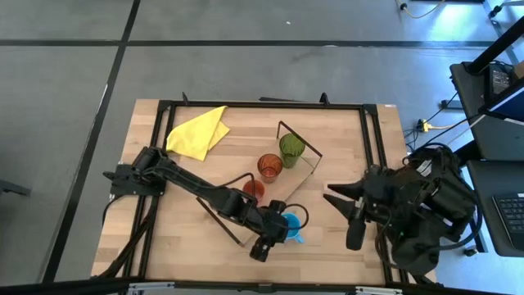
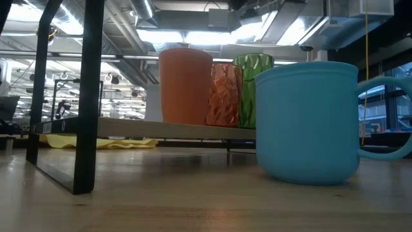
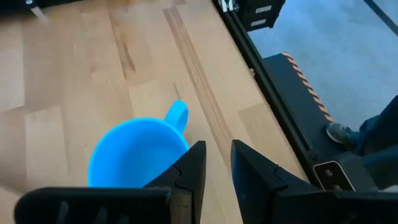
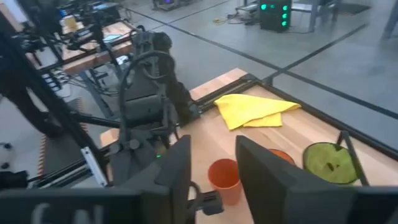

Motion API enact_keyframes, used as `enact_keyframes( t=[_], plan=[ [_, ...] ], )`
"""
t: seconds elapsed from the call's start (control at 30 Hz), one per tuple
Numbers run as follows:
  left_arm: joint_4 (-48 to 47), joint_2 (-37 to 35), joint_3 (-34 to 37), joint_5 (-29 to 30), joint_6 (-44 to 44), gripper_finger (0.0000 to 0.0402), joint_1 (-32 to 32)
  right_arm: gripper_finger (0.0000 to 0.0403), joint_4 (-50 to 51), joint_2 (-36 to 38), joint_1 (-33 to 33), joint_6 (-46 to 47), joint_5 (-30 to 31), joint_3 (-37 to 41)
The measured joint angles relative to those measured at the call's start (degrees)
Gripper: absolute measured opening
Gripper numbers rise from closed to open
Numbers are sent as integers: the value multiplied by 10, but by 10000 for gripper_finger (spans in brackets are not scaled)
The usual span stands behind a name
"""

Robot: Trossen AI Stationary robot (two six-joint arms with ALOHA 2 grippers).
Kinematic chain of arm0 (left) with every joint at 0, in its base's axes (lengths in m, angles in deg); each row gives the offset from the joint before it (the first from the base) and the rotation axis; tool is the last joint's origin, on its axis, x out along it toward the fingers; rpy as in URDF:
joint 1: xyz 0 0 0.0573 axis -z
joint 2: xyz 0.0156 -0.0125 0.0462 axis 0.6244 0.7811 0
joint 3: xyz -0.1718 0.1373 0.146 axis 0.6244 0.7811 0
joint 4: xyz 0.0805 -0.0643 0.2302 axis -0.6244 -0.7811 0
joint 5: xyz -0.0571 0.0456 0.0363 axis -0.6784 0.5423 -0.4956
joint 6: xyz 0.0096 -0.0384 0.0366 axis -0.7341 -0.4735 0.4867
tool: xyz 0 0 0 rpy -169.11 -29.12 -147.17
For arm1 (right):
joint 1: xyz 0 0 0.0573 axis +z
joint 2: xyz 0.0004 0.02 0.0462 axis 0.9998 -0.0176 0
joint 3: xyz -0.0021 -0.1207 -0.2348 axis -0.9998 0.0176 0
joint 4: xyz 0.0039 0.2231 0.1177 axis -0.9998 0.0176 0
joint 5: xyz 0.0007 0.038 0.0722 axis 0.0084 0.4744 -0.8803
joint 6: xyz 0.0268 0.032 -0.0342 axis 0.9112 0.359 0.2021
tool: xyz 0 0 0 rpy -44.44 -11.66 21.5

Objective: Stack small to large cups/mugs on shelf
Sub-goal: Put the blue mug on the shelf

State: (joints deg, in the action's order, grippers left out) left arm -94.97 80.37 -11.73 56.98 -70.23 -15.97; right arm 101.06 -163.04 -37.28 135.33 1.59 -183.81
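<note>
On the shelf [image 1: 307, 168], the short orange-red cup [image 1: 254, 189], the orange-red tumbler [image 1: 269, 167] and the green tumbler [image 1: 291, 148] are already standing in a row. The left gripper [image 1: 264, 242] is hovering just beside the blue mug [image 1: 291, 224], which is sitting on the tabletop off the shelf, its jaws slightly spread and pinching nothing. Farther right, the right gripper [image 1: 348, 215] is waiting spread and empty, so only the mug looks left to place.

The table [image 1: 344, 246] has a light wood top inside a black metal frame [image 1: 372, 131]. The floor [image 1: 246, 74] is grey concrete marked with dark lines [image 1: 286, 43]. A desk with a keyboard [image 1: 513, 220] stands beside the table. Overhead, strip lights [image 2: 193, 37] and ducts [image 2: 212, 16] run along the ceiling.
</note>
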Motion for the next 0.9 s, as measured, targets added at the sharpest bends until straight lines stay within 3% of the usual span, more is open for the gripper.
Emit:
enact_keyframes(
  t=[0.23, 0.7, 0.9],
  plan=[
    [-39, 1, 0, -6, -5, 93, 1, 168, 33, 0, 3, 26, 14, 1],
    [-45, 5, 0, -10, 96, 112, -20, 160, 31, 1, 2, 69, 45, 1],
    [-43, 5, 0, -94, -8, 112, -45, 159, 32, 1, -2, 156, 52, 1]
  ],
)
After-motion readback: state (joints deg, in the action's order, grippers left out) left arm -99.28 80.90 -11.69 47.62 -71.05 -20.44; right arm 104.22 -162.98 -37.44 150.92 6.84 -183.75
